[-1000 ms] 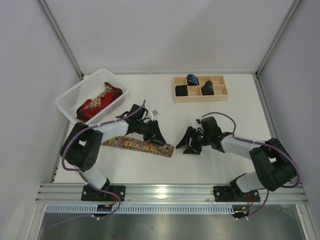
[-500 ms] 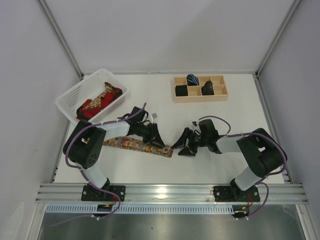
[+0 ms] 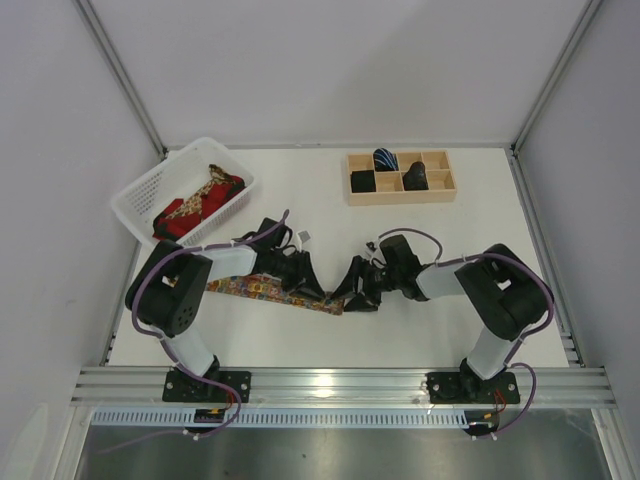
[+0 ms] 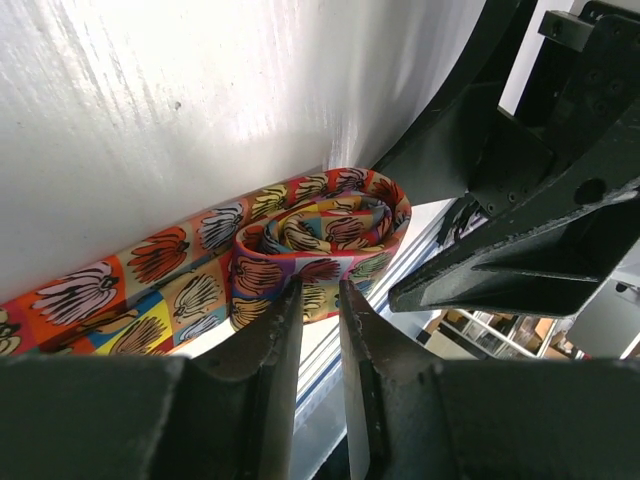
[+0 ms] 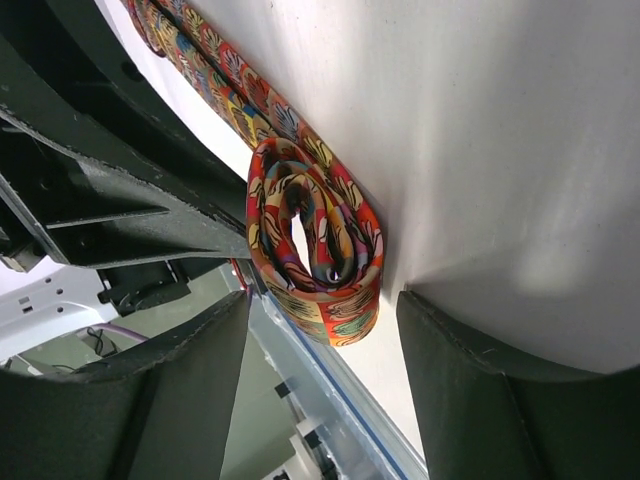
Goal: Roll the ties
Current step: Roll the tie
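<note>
Presently my left gripper [image 4: 317, 292] has its jaws drawn nearly together with a slim gap between them. Their tips sit against the near side of the rolled end [image 4: 318, 230] of the multicoloured tie [image 3: 262, 288]; whether they pinch the fabric I cannot tell. My right gripper [image 5: 322, 298] stands wide open, one finger on either side of that same coil, neither visibly touching it. The coil is a few loose turns lying on the table [image 3: 400, 330], and the unrolled length runs flat from it toward the left, pattern up, passing under my left forearm. Both grippers meet nose to nose at the coil, in the table's front half. The tabletop is plain white and catches a bright sheen in the left wrist view. At the far left sits a white plastic basket [image 3: 135, 200] holding a heap of red and gold ties [image 3: 197, 203]. Further back on the right, a wooden tray [image 3: 400, 199] with compartments holds rolled ties: a blue-striped one [image 3: 385, 159] in the back row and black ones [image 3: 362, 181] in front. Pale grey panels [image 3: 330, 70] wall the table on three sides, and an aluminium rail [image 3: 340, 384] carries my bases along the near edge.
</note>
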Robot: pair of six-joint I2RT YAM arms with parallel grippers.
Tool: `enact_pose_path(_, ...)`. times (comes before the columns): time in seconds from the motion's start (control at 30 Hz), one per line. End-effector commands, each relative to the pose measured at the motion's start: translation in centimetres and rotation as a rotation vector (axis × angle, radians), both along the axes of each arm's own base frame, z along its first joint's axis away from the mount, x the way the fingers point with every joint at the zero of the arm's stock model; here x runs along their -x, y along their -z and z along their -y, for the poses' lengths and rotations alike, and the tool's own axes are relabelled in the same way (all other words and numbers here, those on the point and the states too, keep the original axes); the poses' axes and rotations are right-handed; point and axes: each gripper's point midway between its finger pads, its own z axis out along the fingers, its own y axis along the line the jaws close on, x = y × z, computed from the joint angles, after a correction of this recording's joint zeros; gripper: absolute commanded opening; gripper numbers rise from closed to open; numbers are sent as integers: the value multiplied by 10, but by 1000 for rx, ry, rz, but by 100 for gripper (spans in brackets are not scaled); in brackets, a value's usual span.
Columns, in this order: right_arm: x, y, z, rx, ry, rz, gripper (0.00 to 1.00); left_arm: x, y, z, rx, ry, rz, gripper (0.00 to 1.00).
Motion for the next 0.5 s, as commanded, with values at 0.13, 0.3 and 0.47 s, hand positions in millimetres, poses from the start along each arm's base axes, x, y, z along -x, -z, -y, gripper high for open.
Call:
enact_pose_path(0.13,-5,15,-5,60,-40,22,62,-9,4,-4,7,4,52,26)
enact_pose_path(0.3,-8,15,-16,56,-63,23,59,-8,9,-6,2,3,47,26)
enact_pose_path(0.47,-7,12,-20,48,-79,6,54,-7,12,-8,-7,4,52,26)
